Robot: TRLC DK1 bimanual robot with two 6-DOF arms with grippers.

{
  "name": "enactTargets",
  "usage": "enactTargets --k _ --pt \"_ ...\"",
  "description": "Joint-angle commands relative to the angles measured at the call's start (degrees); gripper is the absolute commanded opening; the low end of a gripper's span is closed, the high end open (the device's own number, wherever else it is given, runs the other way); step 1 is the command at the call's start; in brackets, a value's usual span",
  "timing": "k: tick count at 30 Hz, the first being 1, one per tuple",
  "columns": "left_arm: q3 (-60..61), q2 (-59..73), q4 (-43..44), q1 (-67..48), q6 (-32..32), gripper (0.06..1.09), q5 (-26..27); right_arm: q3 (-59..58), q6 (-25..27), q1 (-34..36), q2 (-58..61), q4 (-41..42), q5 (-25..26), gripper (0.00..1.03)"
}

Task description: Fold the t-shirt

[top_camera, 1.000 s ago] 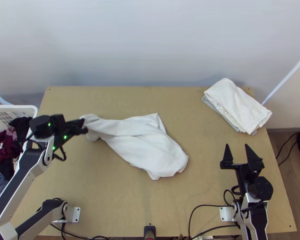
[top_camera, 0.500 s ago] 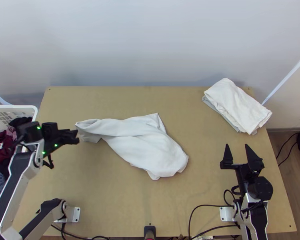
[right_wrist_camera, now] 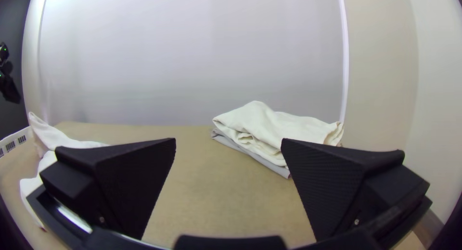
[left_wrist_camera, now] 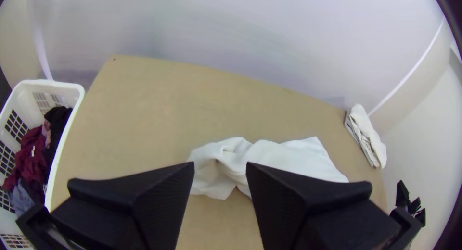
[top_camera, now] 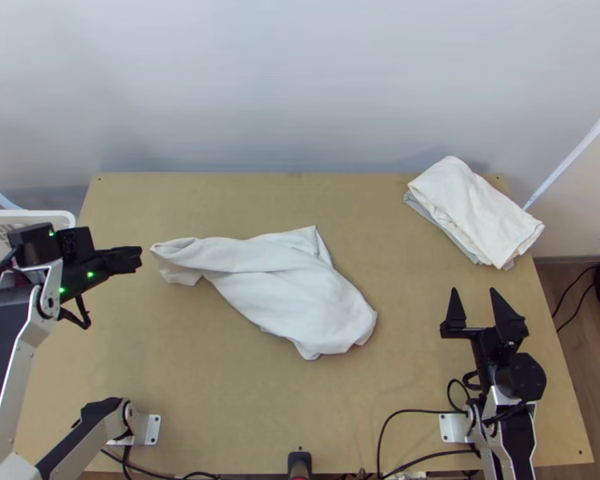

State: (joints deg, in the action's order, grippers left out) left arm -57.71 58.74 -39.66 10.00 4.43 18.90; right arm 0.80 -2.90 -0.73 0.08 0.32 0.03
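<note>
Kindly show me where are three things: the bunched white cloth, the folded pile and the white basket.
Bunched white cloth [top_camera: 296,292], top view: the middle of its body.
Folded pile [top_camera: 472,210], top view: its white upper part.
White basket [left_wrist_camera: 57,84], left wrist view: its rim.

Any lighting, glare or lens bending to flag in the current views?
Top view: soft light, small green lights glowing on the left arm; left wrist view: the far edge of the table bows, right-hand corners go dark; right wrist view: bright glint on a metal strip by the right gripper.
</note>
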Motion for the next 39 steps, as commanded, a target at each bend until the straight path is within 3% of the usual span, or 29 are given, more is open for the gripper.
enactTargets --k 1,8,13,24,30,39 --pt "-1.7 2.26 -4.73 -1.12 1.29 0.62 0.79 -0.27 0.52 -0.06 -0.16 -1.11 0.49 0.99" --pt "-1.44 5.51 -9.12 -4.9 -0.12 0.62 0.44 -0.27 0.44 -0.06 -0.16 -1.11 0.41 0.99" --pt "1.02 7.35 -4.02 -6.75 -1.26 0.62 -4.39 -0.27 -0.71 -3.57 -0.16 -1.02 0.41 0.99" --pt "5.15 12.98 3.45 -5.61 -5.83 0.62 -6.06 -0.27 -0.8 -3.75 -0.16 -1.02 0.41 0.99" --pt "4.72 14.56 4.68 -5.25 -7.06 0.62 -6.06 -0.27 -5.37 -11.57 -0.25 -1.02 1.02 0.99" --pt "4.19 17.28 7.93 -5.25 -6.45 0.62 -5.98 5.88 -6.77 -11.48 5.81 -4.8 1.11 0.99"
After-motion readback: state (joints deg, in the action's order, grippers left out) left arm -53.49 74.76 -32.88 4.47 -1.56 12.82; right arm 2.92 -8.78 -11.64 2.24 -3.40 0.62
